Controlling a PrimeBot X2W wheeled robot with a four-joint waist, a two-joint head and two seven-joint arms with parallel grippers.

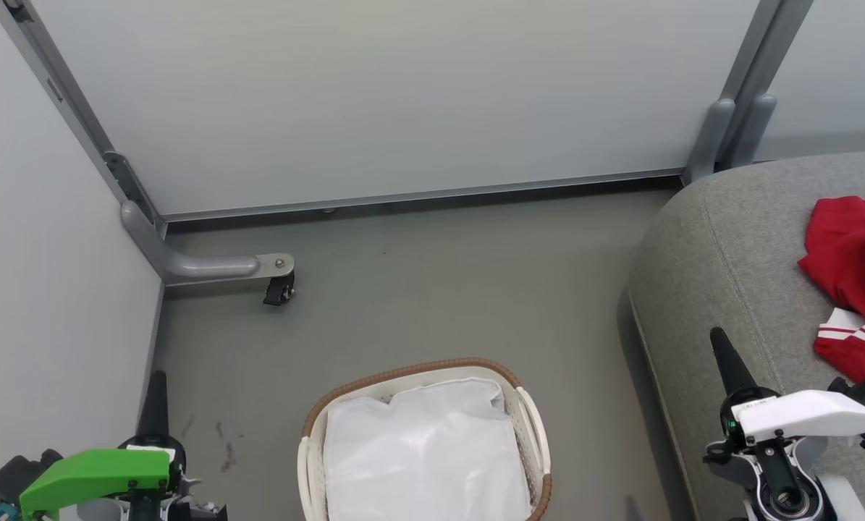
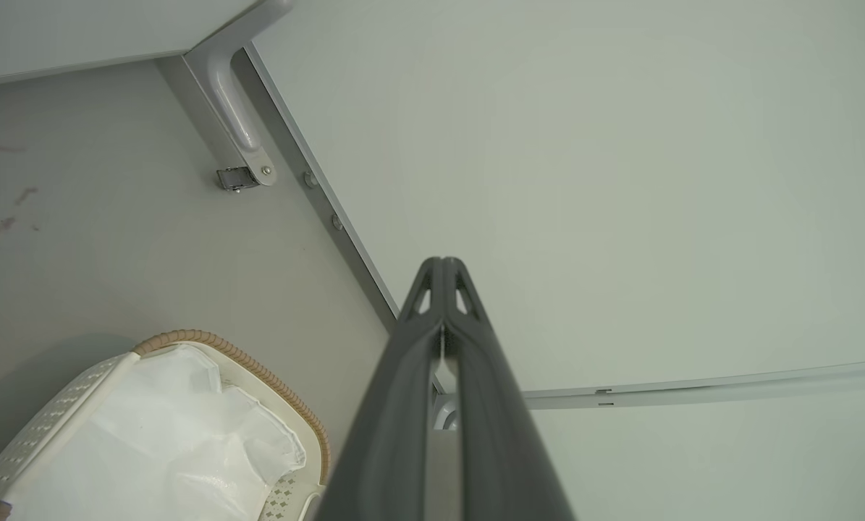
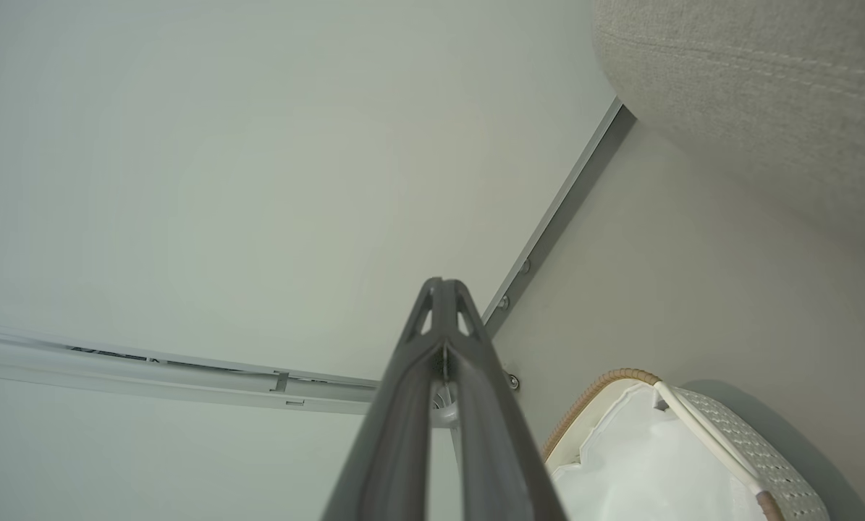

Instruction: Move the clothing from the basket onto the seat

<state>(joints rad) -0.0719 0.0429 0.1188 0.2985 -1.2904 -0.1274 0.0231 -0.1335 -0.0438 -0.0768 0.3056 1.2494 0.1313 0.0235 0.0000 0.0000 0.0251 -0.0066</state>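
Plainly, clothing (image 1: pixel 853 268) on seat (image 1: pixel 722 246) at right.
Basket (image 1: pixel 432 365) bottom centre, floor (image 1: pixel 403 304) between; left pincer (image 2: pixel 443 266), right pincer (image 3: pixel 443 284) both pinched closed, empty; caster (image 1: pixel 279 291) upper left.

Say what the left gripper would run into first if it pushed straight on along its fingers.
Most likely the pale wall panel: in the left wrist view the shut left gripper points squarely at it, with nothing between. The basket lies off to the side. Distance is unclear.
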